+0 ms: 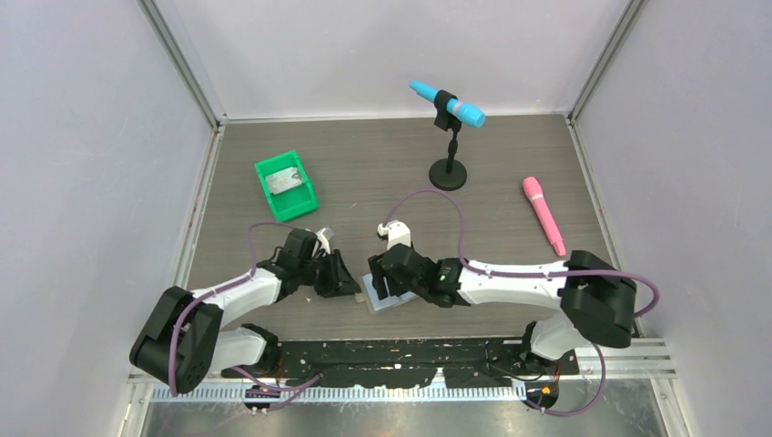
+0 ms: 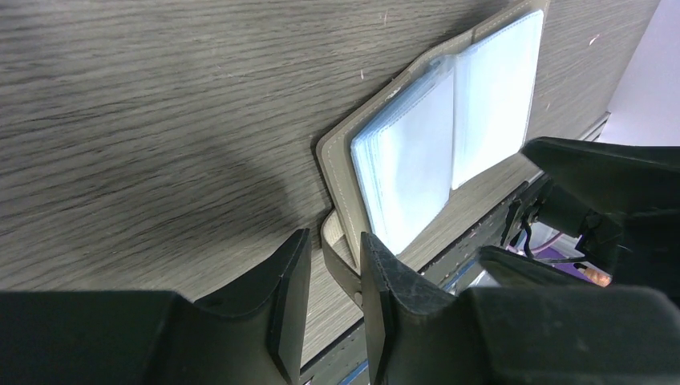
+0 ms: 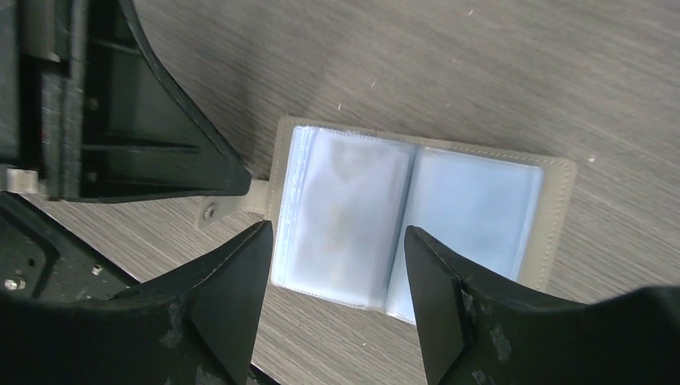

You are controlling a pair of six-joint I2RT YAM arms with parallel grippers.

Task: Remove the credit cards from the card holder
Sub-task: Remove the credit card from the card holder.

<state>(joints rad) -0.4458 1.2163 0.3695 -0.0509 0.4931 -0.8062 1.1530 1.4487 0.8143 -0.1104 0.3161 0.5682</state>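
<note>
The card holder (image 1: 390, 303) lies open and flat near the table's front edge, grey outside with pale blue pockets (image 3: 353, 212) facing up. Its small grey tab (image 2: 341, 257) points towards my left gripper (image 2: 334, 237), whose fingers stand a little apart with the tab lying loose between them. My right gripper (image 3: 337, 228) hangs open just over the holder's thicker stack of pockets, one fingertip on each side of it. Whether credit cards sit inside the pockets I cannot tell; a faint brownish mark shows through one. One flat grey card (image 1: 285, 179) lies in the green bin.
The green bin (image 1: 300, 206) stands at the back left. At the back, a blue microphone (image 1: 448, 103) sits on a black stand, and a pink microphone (image 1: 543, 214) lies to the right. Enclosure walls stand on both sides; a black rail (image 1: 410, 350) runs along the near edge.
</note>
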